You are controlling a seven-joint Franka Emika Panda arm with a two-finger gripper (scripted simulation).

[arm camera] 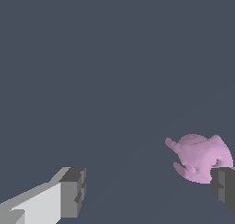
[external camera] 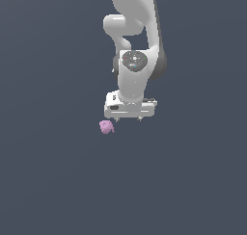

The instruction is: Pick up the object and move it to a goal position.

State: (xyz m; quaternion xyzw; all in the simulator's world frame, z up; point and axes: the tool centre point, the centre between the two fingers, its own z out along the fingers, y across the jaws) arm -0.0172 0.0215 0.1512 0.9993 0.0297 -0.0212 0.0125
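The object (external camera: 106, 127) is a small lumpy pink-purple blob lying on the dark grey ground. In the exterior view my gripper (external camera: 128, 119) hangs from the white arm, just above the object and toward the exterior view's right of it. Only two short fingertips poke out below the white hand there. The wrist view shows the object (arm camera: 199, 157) close to one grey fingertip (arm camera: 223, 186), which covers a bit of its edge. The other fingertip (arm camera: 73, 192) stands far off. My gripper (arm camera: 149, 191) is open, and nothing sits between its fingers.
The flat dark grey ground (external camera: 58, 181) fills both views with no other objects on it. The white arm (external camera: 135, 36) rises toward the top of the exterior view.
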